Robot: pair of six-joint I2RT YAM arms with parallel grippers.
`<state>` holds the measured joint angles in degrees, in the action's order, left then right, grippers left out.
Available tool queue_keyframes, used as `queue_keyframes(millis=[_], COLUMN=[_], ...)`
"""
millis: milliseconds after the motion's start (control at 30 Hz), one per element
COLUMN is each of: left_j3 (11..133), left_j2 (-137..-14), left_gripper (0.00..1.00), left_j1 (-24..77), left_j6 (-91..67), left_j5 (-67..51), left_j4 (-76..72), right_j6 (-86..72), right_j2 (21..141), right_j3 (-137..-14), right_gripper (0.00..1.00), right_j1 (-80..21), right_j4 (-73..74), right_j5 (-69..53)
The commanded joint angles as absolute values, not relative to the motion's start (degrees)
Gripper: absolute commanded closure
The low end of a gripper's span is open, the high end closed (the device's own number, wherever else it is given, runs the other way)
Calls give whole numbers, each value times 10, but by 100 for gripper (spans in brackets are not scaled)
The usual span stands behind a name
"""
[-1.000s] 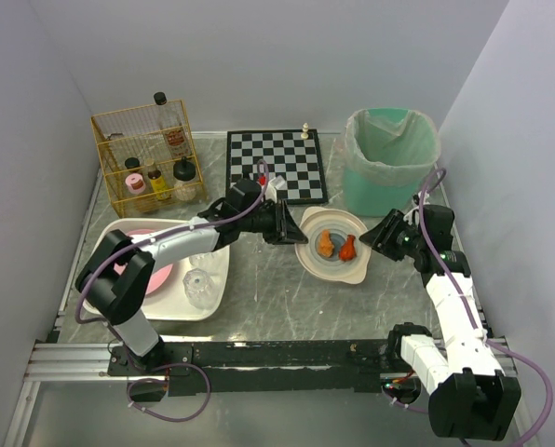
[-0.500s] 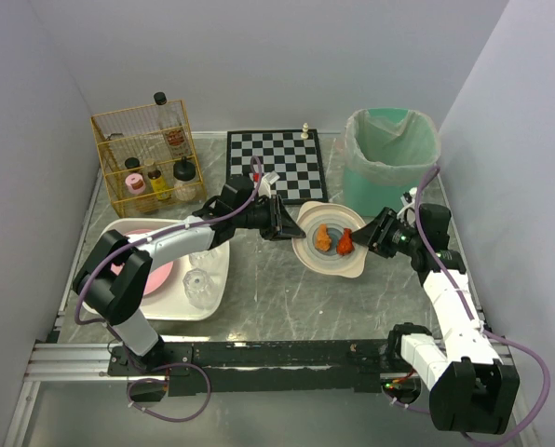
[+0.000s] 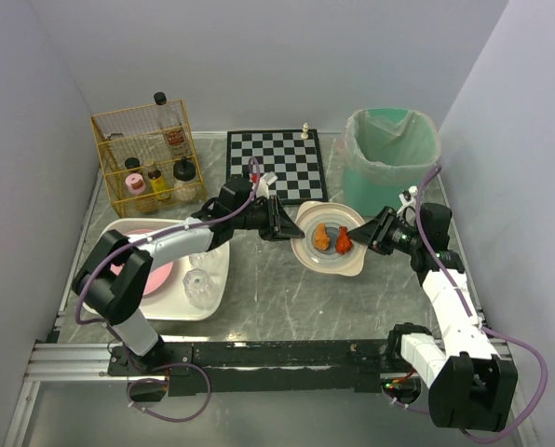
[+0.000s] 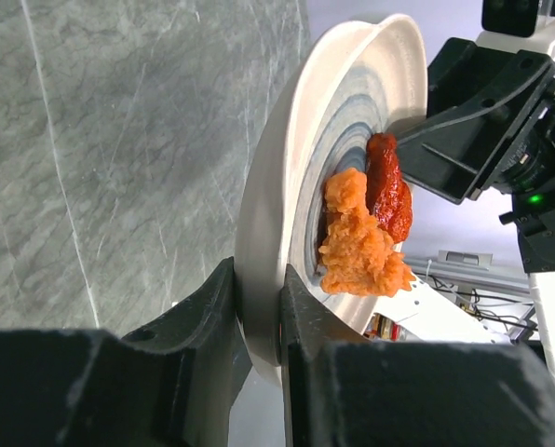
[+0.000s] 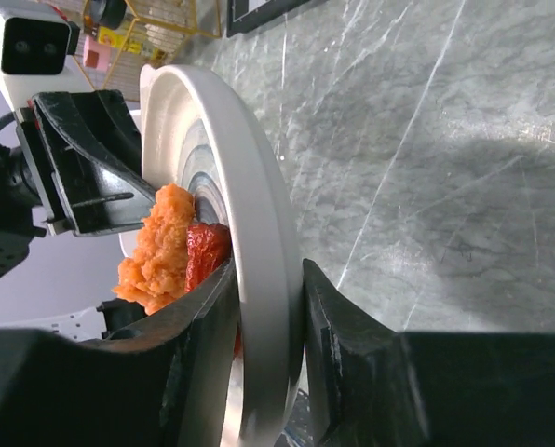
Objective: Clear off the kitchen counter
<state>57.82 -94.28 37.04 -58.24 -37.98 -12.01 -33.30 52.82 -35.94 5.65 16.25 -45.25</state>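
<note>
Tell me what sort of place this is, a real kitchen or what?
Probably a lab mock-up of a kitchen, not a real one: a marble-patterned counter boxed in by plain pale walls, a robot's left arm and right arm bolted at the near edge, and props like a chessboard and wire bottle rack.

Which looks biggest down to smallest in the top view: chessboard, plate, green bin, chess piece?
1. green bin
2. chessboard, close behind; the bin's rim stands nearer the camera, so these two are unsure
3. plate
4. chess piece
</note>
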Motion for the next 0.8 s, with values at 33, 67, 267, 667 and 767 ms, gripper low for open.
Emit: queue_keyframes(millis=[33,67,267,667,767], left_j3=[588,585,580,581,591], left_j2=[-901,-903,-909,-897,-882], left_gripper=[99,99,83,30,23], left_j1=[373,373,371,367,362], left_j6=[-613,-614,-616,-590,-570], left_j5=[-434,-436,-434,-404,-382], left_j4=[-250,-250,-257,-215,-175], right_j6=[-331,-330,-361,-418,-424], right_j2=[526,526,514,510,506], right_j3=[-345,-346,-333,-373,-383], right_gripper=[92,98,100,100,100], right_j1=[56,57,59,68,70], right_j4=[127,127,76,77,79], right_j5=[-475,-478,-520,-534,-526])
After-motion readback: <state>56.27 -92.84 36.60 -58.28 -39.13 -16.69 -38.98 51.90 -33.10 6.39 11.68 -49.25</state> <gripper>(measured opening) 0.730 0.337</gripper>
